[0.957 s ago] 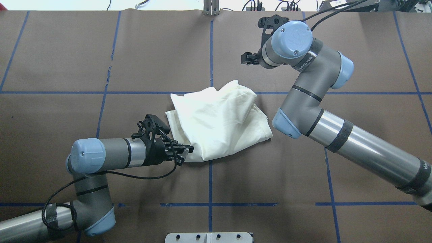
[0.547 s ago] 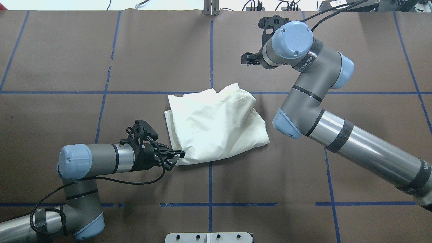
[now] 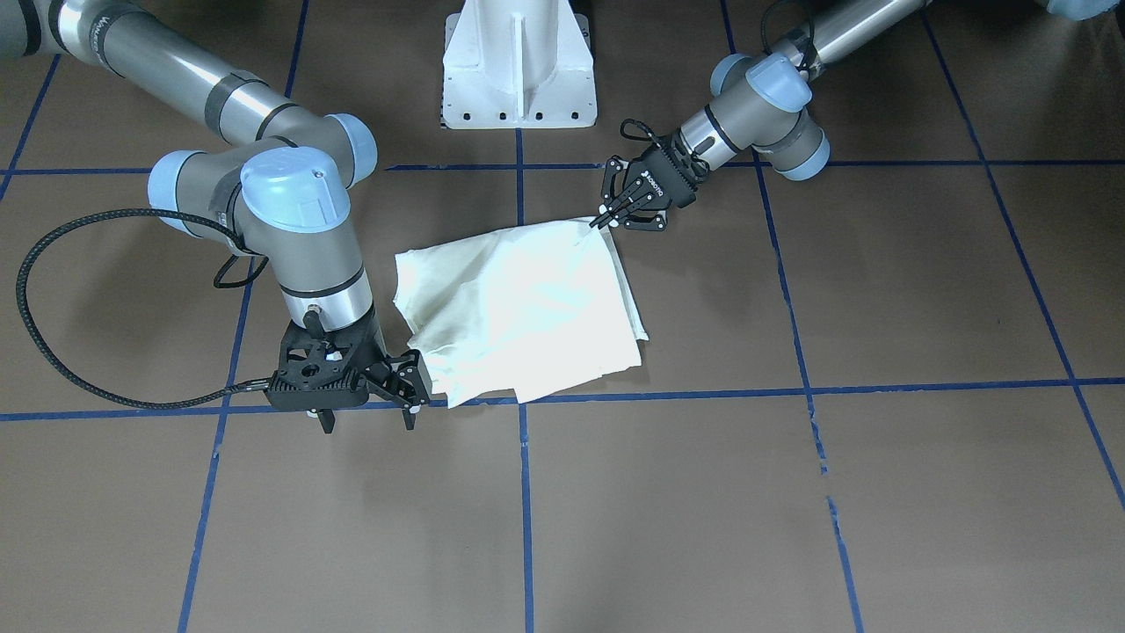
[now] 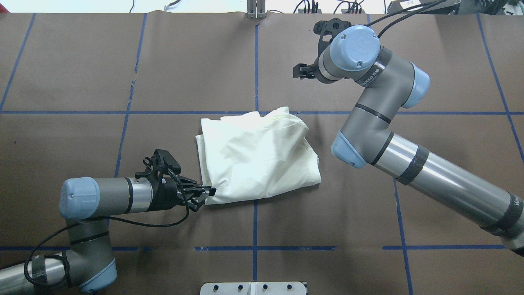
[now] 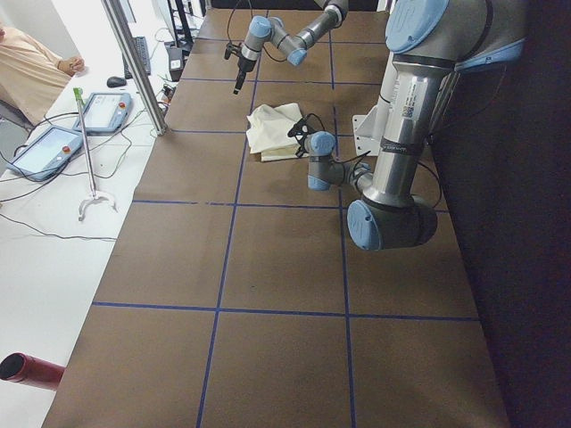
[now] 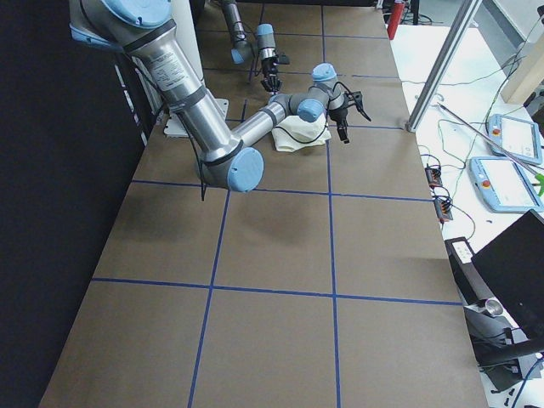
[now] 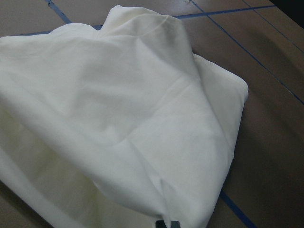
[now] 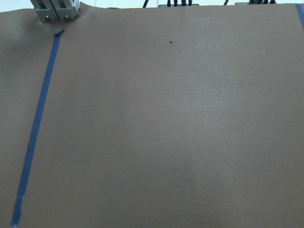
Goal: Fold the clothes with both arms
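The clothes are one cream-white shirt [image 4: 258,155], lying crumpled and partly folded in the middle of the brown table with its plain side up; no print shows. It also fills the left wrist view [image 7: 118,118]. My left gripper [image 4: 206,192] lies low at the shirt's near left corner and is shut on that corner, as the front-facing view [image 3: 605,218] also shows. My right gripper [image 3: 369,420] points down with its fingers spread open and nothing between them. It hangs raised, beside the shirt's [image 3: 518,308] far right corner. Only bare table appears in the right wrist view.
Blue tape lines [image 4: 254,248] grid the brown paper cover. The white pedestal base [image 3: 518,79] stands at the robot's edge, and a metal bracket [image 4: 256,10] sits at the far edge. Pendants [image 5: 107,111] and a person's arm [image 5: 31,67] are beyond the table's side.
My left gripper has drawn back leftward and toward the robot's side, dragging the shirt's corner with it; the whole shirt slid left and flattened somewhat. The right arm has barely moved.
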